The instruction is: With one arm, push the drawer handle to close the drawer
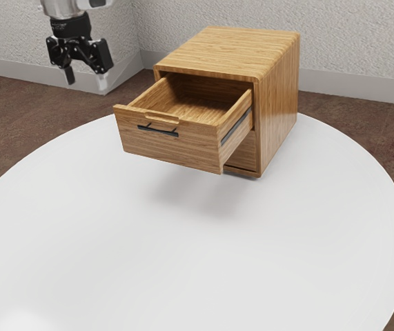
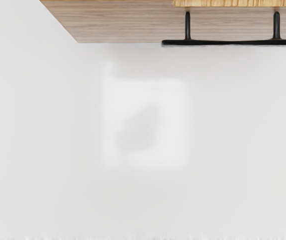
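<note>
Exterior view: one hand (image 1: 86,80) with two fingers (image 1: 103,82) apart, and one pulled-out drawer (image 1: 169,146) with one handle (image 1: 158,131).

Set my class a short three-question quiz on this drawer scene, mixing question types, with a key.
1. True or false: the black two-finger gripper is open, clear of the black bar handle.
2. Multiple choice: the light-brown wooden drawer is: A) fully shut; B) pulled out; C) missing its front.
3. Fill in the blank: the boxy wooden cabinet stands on a round table coloured ____.
Key: 1 true; 2 B; 3 white.
</note>
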Robot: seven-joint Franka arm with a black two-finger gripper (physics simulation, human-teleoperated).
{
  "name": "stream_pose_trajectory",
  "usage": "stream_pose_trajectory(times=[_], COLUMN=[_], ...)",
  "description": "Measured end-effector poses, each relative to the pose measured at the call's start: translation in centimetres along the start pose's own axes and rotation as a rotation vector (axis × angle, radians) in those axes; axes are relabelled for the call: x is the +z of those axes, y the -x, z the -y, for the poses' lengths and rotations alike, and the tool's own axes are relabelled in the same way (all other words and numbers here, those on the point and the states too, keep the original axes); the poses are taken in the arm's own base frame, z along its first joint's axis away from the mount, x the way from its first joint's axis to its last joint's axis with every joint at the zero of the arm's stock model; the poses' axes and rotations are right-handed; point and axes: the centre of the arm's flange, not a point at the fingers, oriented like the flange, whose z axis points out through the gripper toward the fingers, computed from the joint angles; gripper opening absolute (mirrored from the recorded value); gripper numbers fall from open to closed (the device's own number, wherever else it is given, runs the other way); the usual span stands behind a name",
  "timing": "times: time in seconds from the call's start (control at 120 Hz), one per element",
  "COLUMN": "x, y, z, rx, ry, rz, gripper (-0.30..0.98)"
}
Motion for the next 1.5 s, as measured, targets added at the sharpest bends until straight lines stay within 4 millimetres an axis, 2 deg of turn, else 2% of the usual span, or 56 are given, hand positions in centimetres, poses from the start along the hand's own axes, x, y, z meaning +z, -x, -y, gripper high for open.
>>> stream_pose_trajectory(times=[0.317, 0.333, 0.375, 0.433, 0.483, 0.567, 0.65, 0.7, 0.742, 0.775, 0.817, 0.85, 0.892, 0.967, 1.067, 1.192, 1.283, 1.35, 1.417, 1.5], x=[0.1, -0.4, -4.5, -8.6, -9.9, -10.0, -8.6, -6.7, -3.6, -0.2, 3.5, 5.7, 7.8, 10.0, 11.2, 10.8, 11.5, 12.0, 11.7, 11.0], y=[0.4, 0.7, 2.8, 5.4, 6.5, 7.0, 6.8, 9.1, 12.1, 14.1, 15.6, 16.0, 15.8, 14.5, 12.4, 11.1, 9.8, 9.1, 8.8, 8.4], z=[0.8, 0.7, 0.3, -1.0, -2.3, -3.3, -3.5, -3.8, -4.4, -5.9, -8.0, -9.2, -9.6, -9.7, -9.3, -9.1, -8.8, -9.6, -9.9, -9.3], rx=[-0.002, 0.0, 0.011, 0.038, 0.062, 0.076, 0.069, 0.065, 0.061, 0.069, 0.068, 0.056, 0.037, 0.017, 0.005, -0.009, -0.019, 0.003, 0.015, 0.004], ry=[0.021, 0.023, 0.027, 0.046, 0.073, 0.097, 0.111, 0.112, 0.101, 0.076, 0.021, -0.023, -0.056, -0.086, -0.094, -0.099, -0.093, -0.124, -0.154, -0.173], rz=[0.024, 0.015, -0.058, -0.119, -0.124, -0.1, -0.045, 0.016, 0.076, 0.123, 0.154, 0.16, 0.151, 0.116, 0.059, -0.02, -0.048, -0.071, -0.098, -0.115], gripper=[0.69, 0.69, 0.69, 0.69, 0.69, 0.69, 0.69, 0.69, 0.69, 0.69, 0.69, 0.68, 0.66, 0.54, 0.29, 0.09, 0.01, -0.02, -0.05, -0.07])
